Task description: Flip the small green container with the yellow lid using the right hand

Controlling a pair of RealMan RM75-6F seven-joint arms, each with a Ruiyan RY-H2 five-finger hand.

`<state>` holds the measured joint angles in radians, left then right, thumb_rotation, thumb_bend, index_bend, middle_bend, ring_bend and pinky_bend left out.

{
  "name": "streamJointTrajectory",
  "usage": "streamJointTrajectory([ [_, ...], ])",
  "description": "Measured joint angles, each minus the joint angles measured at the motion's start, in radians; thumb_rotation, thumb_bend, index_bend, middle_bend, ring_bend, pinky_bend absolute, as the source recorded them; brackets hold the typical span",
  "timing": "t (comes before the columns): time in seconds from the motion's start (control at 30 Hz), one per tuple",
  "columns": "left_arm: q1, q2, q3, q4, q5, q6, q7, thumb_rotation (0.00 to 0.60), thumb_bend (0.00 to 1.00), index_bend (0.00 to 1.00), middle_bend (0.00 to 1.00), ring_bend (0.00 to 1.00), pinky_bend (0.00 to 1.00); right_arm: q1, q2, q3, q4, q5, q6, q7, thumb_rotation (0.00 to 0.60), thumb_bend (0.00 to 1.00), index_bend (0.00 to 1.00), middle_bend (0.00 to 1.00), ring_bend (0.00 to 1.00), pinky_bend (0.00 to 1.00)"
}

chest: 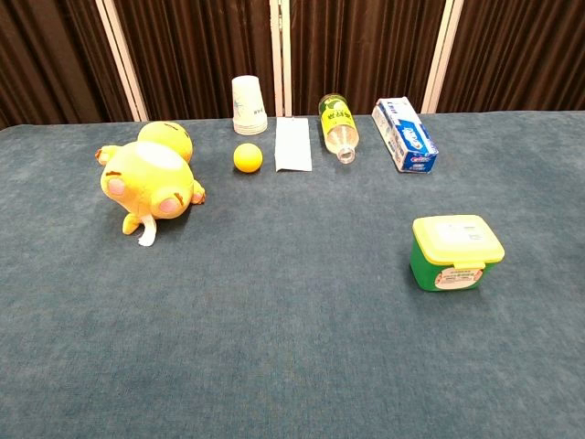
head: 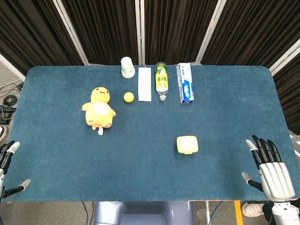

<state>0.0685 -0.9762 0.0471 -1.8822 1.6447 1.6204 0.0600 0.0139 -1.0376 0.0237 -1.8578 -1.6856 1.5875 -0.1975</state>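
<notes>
— While the right hand (head: 271, 169) waits at the near right corner of the table (head: 56, 140), fingers spread and holding nothing, what worries you most?

— The reach. The tub (head: 187, 144) sits upright, yellow lid on top, well apart from that hand, toward the middle of the near half. A flat, spread palm coming in from the side could shove the tub along the cloth instead of getting around it.

— And once it has hold?

— I'd guess the lid is the weak point. The chest camera shows it overhanging the green body a little; if the fingers catch only that rim, the lid may pop off or the tub may slip mid-turn. Whether it is latched shut, I can't tell from here.

— Anything nearby to knock?

— Not close. The box (head: 184, 83), the bottle (head: 161, 77), the white strip (head: 145, 84), the paper cup (head: 127, 66) and the small ball (head: 129, 97) lie along the far side; the plush duck (head: 99, 108) is off to the left. A tub that tumbles out of the grip would more likely roll off the near edge.

— The left hand (head: 8, 165)?

— Only partly in frame at the near left corner. It looks empty with fingers apart, though much of it is cut off. It is far from the tub, so no clash there.
</notes>
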Motion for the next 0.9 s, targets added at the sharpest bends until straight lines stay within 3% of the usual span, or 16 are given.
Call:
streamJointTrajectory([
  [0.27, -0.003, -0.002, -0.001, 0.002, -0.005, -0.007, 0.005, 0.600, 0.00, 0.00, 0.00, 0.00, 0.00, 0.009, -0.004, -0.005, 0.003, -0.003, -0.023, -0.008, 0.600, 0.08, 0.00, 0.00, 0.00, 0.00],
  [0.47, -0.016, -0.013, -0.014, 0.006, -0.035, -0.033, 0.023, 0.600, 0.00, 0.00, 0.00, 0.00, 0.00, 0.058, -0.014, 0.007, 0.000, 0.016, -0.113, -0.041, 0.600, 0.08, 0.00, 0.00, 0.00, 0.00],
  [0.67, -0.040, -0.036, -0.036, 0.024, -0.067, -0.062, 0.030, 0.600, 0.00, 0.00, 0.00, 0.00, 0.00, 0.180, -0.030, 0.048, -0.033, 0.070, -0.313, -0.148, 0.600, 0.11, 0.00, 0.00, 0.00, 0.00],
  [0.9, -0.059, -0.043, -0.060, 0.033, -0.141, -0.099, 0.029, 0.600, 0.00, 0.00, 0.00, 0.00, 0.00, 0.387, -0.121, 0.124, -0.059, 0.272, -0.574, -0.435, 0.600, 0.13, 0.00, 0.00, 0.00, 0.00],
])
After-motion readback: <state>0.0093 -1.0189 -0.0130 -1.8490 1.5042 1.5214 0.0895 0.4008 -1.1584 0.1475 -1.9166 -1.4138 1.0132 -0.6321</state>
